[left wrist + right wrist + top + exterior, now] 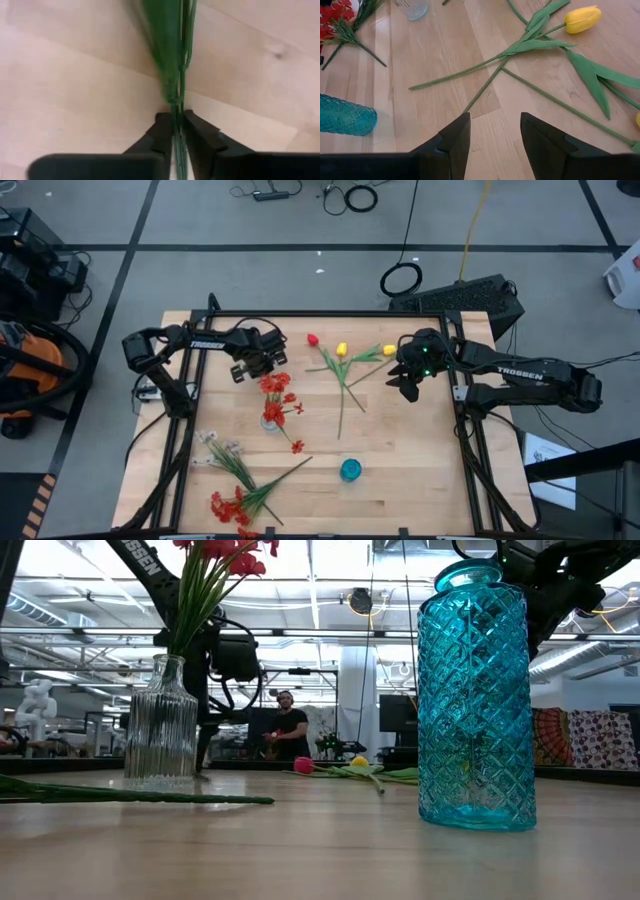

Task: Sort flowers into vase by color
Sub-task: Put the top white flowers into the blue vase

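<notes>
- The left gripper (pixel 262 360) closes on green stalks that lie on the table behind the clear glass vase (pixel 161 722).
- Tulips (pixel 342 350) lie mid-table; the blue vase (pixel 350 470) stands nearer the front edge.
- The right gripper (pixel 404 377), fingers spread and holding nothing, hovers just beside the tulips.
</notes>
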Controlling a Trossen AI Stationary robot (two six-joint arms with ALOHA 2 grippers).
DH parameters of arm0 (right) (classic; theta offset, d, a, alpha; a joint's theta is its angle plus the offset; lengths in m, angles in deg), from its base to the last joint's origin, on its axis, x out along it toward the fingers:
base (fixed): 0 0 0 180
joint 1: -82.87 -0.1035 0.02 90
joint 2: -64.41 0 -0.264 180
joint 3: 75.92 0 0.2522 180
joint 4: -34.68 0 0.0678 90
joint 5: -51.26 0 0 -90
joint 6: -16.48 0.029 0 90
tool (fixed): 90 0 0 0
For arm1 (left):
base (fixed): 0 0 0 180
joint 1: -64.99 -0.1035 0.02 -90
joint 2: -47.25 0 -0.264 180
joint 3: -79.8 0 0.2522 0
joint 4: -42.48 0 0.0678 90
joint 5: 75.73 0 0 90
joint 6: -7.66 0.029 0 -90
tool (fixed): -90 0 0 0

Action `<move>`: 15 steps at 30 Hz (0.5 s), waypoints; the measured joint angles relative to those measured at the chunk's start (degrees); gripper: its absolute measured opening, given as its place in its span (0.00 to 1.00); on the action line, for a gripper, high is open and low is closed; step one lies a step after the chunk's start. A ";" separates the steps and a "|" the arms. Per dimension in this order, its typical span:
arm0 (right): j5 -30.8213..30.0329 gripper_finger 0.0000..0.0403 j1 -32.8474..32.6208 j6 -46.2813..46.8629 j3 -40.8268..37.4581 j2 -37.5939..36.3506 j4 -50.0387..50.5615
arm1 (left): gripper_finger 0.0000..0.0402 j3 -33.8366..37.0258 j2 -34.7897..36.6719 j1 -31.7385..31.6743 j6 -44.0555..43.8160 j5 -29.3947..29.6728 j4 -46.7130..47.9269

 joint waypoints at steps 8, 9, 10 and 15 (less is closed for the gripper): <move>-0.04 0.41 -0.02 2.87 0.00 0.00 -3.53 | 0.01 -0.02 -0.04 0.58 7.05 0.77 -0.99; -0.04 0.41 -0.02 3.57 0.00 0.00 -3.89 | 0.01 -0.02 -0.04 0.58 7.76 1.02 -1.03; -0.02 0.41 0.00 4.36 0.00 0.00 -4.18 | 0.01 -0.02 -0.04 0.57 8.62 1.09 -1.07; -4.14 0.41 -0.02 9.32 0.00 0.00 -4.11 | 0.01 -0.32 -0.04 -0.22 14.03 2.04 -1.58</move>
